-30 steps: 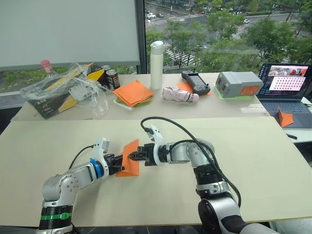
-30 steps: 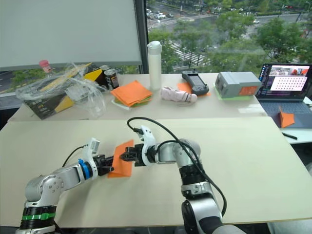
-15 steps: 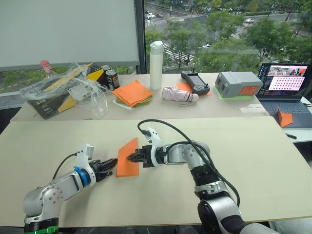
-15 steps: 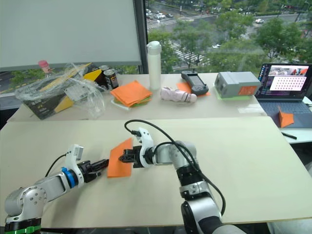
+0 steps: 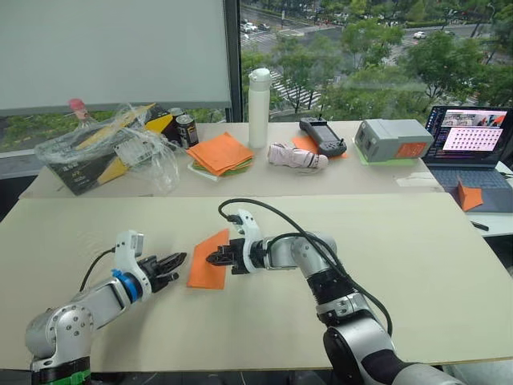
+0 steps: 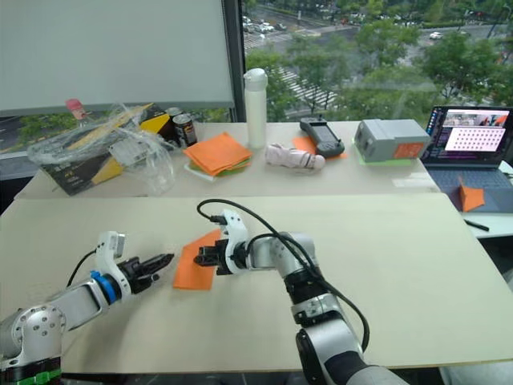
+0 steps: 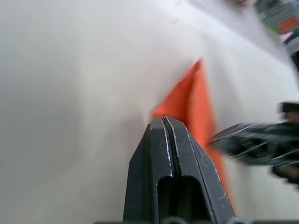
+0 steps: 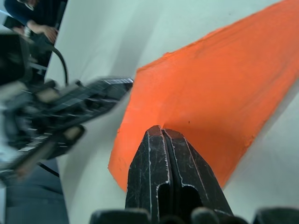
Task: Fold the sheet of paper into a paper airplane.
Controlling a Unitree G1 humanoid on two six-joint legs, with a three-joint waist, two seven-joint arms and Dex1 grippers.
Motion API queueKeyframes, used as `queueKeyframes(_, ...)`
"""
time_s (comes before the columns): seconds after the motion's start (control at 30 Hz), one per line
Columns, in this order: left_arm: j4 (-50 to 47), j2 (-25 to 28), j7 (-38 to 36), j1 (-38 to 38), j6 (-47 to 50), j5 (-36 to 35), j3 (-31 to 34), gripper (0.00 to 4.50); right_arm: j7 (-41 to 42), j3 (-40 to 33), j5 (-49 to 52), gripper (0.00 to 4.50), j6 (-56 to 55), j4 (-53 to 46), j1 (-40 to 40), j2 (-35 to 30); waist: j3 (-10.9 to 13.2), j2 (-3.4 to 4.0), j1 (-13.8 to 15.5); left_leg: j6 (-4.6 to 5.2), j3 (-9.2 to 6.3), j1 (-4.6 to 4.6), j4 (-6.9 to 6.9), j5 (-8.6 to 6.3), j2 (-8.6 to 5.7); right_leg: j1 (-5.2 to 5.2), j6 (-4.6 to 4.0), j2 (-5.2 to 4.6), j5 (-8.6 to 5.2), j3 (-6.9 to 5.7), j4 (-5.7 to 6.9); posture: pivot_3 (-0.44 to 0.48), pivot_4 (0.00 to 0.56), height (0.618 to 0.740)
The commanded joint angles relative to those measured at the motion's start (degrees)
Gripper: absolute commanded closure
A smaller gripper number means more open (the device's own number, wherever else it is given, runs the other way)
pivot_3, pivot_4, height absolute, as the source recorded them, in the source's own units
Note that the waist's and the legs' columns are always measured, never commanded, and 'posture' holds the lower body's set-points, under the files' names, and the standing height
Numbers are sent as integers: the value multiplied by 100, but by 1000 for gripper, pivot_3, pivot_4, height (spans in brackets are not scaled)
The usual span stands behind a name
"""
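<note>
The sheet of paper is orange, partly folded, and rests on the near table with its far corner raised. My right gripper reaches in from the right and is shut on the paper's right edge; the right wrist view has its closed tips set into the orange surface. My left gripper hovers a short way left of the paper, apart from it. Seen from the left wrist, those fingers are pressed together with nothing between them and the paper lies just beyond.
On the far table stand a stack of orange and green sheets, a white bottle, cans, a bagged box, a handheld controller, a grey box and a laptop.
My left gripper has let go of the paper and drawn back to the left. My right gripper has carried the paper a little left and lower, toward the table.
</note>
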Motion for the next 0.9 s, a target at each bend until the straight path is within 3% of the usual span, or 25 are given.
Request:
queueKeyframes(0.03,-264,26,116,-199,60,-262,9,4500,41,84,-113,4467,-115,125,-114,465,-4,-3,-1,0,0,1,0,0,0,2,0,0,0,0,0,0,150,740)
queueKeyframes(0.23,-113,94,147,-398,26,-251,-196,4500,53,248,-260,4467,-100,77,-34,426,-4,-3,-6,0,0,5,0,0,2,1,0,2,0,0,4,0,150,740)
queueKeyframes(0.5,426,303,-207,-463,-269,355,-886,4500,71,292,-341,4467,-103,20,-6,405,-5,-3,-7,-1,1,8,0,0,1,3,0,3,0,0,4,0,150,740)
queueKeyframes(0.9,1341,197,-699,-943,-806,1158,-1588,4500,37,278,-375,4467,-148,-145,47,381,-5,-3,0,-5,-1,5,0,3,1,2,0,3,0,0,4,0,150,740)
